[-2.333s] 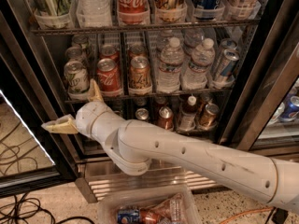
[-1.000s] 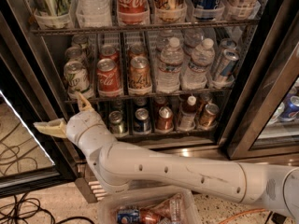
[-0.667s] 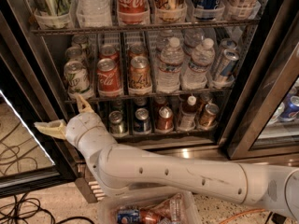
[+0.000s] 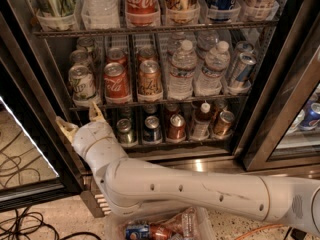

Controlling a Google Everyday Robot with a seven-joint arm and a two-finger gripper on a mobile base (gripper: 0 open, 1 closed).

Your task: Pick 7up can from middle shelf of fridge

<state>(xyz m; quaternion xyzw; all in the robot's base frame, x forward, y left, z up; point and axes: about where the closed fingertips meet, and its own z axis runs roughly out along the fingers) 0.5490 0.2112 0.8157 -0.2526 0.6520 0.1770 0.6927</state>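
From where I stand, the pick has hardly begun. The 7up can (image 4: 82,82) sits upright at the front of the leftmost lane on the middle shelf (image 4: 165,102), inside the fridge (image 4: 280,79), with more cans lined up behind it. Nothing has hold of it. Just beside it on its right is the red Coca-Cola can (image 4: 116,81), then an orange-brown can (image 4: 149,80), then the water bottles (image 4: 182,70).

The claw (image 4: 80,120) is lower than it needs to be. It hangs under the shelf's front rail, below the 7up can and a little to its left, near the fridge's dark left frame. Its two tan fingers (image 4: 65,129) are spread well apart and there is nothing between them. The upper finger tip reaches up close to the rail. Whether it touches the wire I cannot tell.

By my reckoning everything remains to be done: rise to the height of the can, move in around it, close, and draw it out over the rail.

The arm (image 4: 200,191) comes in from the lower right. A long white section lies almost level across the foot of the fridge. It then bends at a thick joint and climbs up and leftward to the wrist, so the claw points up and away toward the left corner of the shelves. Beneath the arm, on the floor, a clear bin (image 4: 165,226) holds a few cans and wrappers.
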